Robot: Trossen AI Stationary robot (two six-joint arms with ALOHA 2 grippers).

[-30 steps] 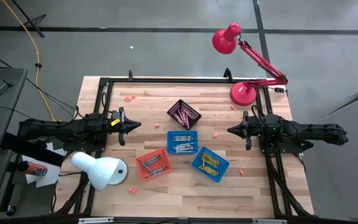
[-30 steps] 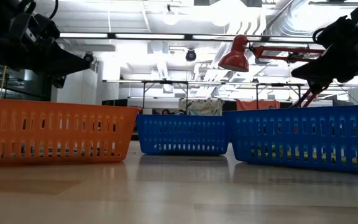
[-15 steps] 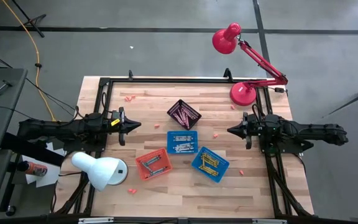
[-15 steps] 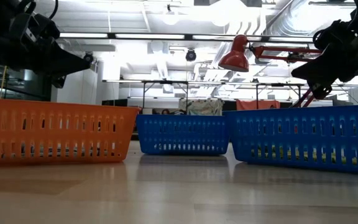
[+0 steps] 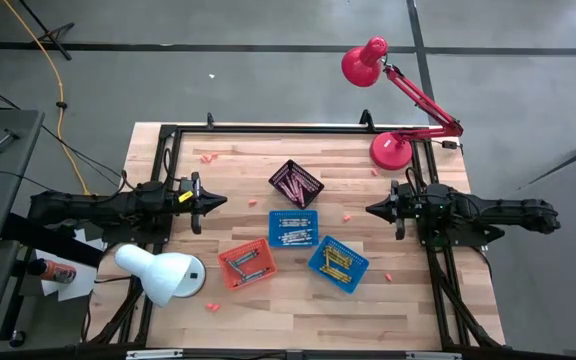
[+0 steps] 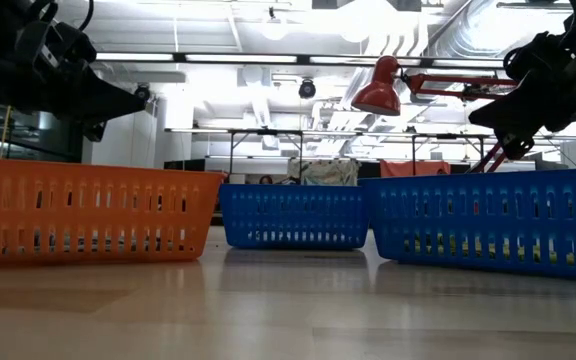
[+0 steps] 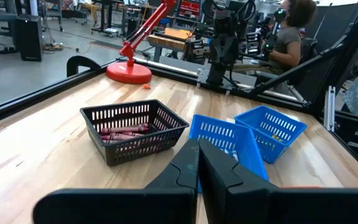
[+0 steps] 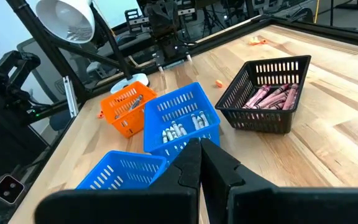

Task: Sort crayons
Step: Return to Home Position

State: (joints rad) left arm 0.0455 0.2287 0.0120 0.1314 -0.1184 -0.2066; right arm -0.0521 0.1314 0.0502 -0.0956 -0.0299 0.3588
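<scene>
From above: left arm (image 5: 118, 207) mid-left, right arm (image 5: 468, 212) mid-right, crayons (image 5: 296, 183) in the baskets (image 5: 271, 228) at centre, a few small orange-pink bits on the table (image 5: 228, 180). Low view: basket walls across the middle. Wrist views: left jaws and right jaws each pressed together, empty, with pink crayons in the black basket (image 7: 135, 148) beyond.

The left gripper (image 7: 198, 146), its two dark fingers pressed together with nothing between them, points out across the wooden table (image 7: 36, 155). At about eleven o'clock from it stands a black mesh basket (image 7: 143, 148) holding pinkish-red crayons (image 7: 124, 132), and at one o'clock a near blue mesh basket (image 7: 225, 135) with a far blue mesh basket (image 7: 272, 127) just beyond. Farther off, a red lamp base (image 7: 129, 73) sits at eleven o'clock, the other arm (image 7: 224, 43) at twelve, and a seated person (image 7: 289, 37) at one o'clock past the table's edge.
</scene>
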